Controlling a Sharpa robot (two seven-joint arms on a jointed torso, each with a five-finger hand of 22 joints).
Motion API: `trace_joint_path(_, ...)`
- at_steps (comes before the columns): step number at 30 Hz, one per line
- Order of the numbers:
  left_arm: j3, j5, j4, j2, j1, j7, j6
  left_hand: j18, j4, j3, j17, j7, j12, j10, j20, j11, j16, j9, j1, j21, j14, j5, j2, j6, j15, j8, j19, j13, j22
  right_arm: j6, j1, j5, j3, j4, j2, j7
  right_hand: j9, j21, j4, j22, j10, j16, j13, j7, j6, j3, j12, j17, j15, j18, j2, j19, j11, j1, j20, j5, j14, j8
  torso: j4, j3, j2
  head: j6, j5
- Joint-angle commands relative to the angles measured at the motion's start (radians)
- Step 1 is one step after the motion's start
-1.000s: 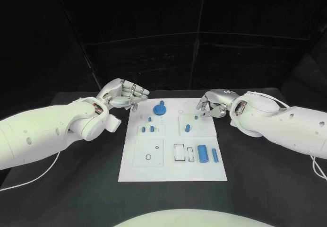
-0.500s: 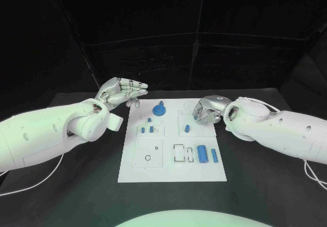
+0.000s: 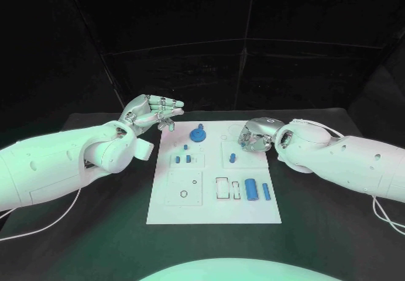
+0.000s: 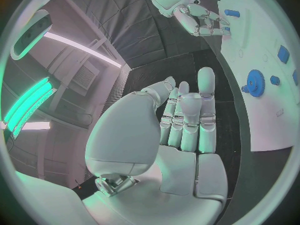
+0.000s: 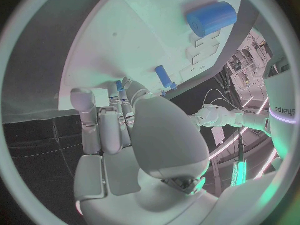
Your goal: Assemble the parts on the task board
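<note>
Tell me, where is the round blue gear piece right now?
In the head view the blue gear sits at the far end of the task board, between the left hand and the right hand.

A black table [image 3: 321, 234] before dark curtains [image 3: 253, 70].

The only lettering stands on the white arm [image 5: 282, 110] at about three o'clock in the right wrist view: a short dark word, turned sideways and bent by the lens, too distorted to read with certainty. No legible text, number or sign stands on the task board [image 3: 211, 205] or its parts.
</note>
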Motion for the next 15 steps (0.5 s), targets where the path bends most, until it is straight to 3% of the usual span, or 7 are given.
trace_joint_path(1, 0.001, 0.018, 0.001, 0.002, 0.001, 0.013, 0.017, 0.010, -0.001, -0.006, -0.004, 0.004, 0.004, 0.005, 0.000, 0.003, -0.007, 0.001, 0.000, -0.004, -0.005, 0.002, 0.006, 0.007, 0.000, 0.002, -0.004, 0.001, -0.002, 0.014, -0.001, 0.002, -0.001, -0.001, 0.004, -0.011, 0.001, 0.006, -0.003, 0.003, 0.014, 0.005, -0.009, -0.002, 0.014, 0.034, -0.004, 0.000, -0.007, -0.002, -0.003, 0.006, 0.001, -0.015, -0.002, -0.008, 0.046, -0.003, -0.0005, -0.0002, 0.000, -0.003, -0.001)
trace_joint_path(9, 0.001, 0.018, 0.002, 0.002, 0.001, 0.012, 0.018, 0.009, 0.002, -0.010, -0.007, 0.005, 0.006, 0.003, 0.001, 0.004, -0.009, 0.001, -0.003, -0.007, -0.007, 0.002, 0.008, 0.005, 0.001, 0.003, -0.005, 0.002, -0.004, 0.010, -0.001, 0.002, -0.001, -0.005, 0.009, -0.030, 0.002, 0.015, -0.019, 0.013, 0.036, 0.008, -0.025, -0.008, 0.041, 0.118, -0.008, 0.001, -0.012, -0.004, 0.004, 0.009, -0.006, -0.022, -0.007, -0.031, 0.047, 0.000, 0.0004, 0.0000, 0.000, -0.009, 0.001)
trace_joint_path(15, 0.001, 0.018, 0.003, 0.002, 0.001, 0.010, 0.018, 0.009, 0.003, -0.011, -0.008, 0.005, 0.007, 0.002, 0.001, 0.004, -0.009, 0.001, -0.004, -0.008, -0.008, 0.002, 0.009, 0.005, 0.001, 0.003, -0.005, 0.002, -0.004, 0.002, -0.001, -0.001, -0.001, -0.010, 0.015, -0.047, 0.001, 0.020, -0.038, 0.017, 0.048, 0.009, -0.039, -0.009, 0.052, 0.190, -0.017, 0.000, -0.013, -0.004, -0.005, 0.008, -0.006, -0.046, -0.008, -0.043, 0.047, -0.004, 0.0003, 0.0003, -0.001, -0.011, 0.001)
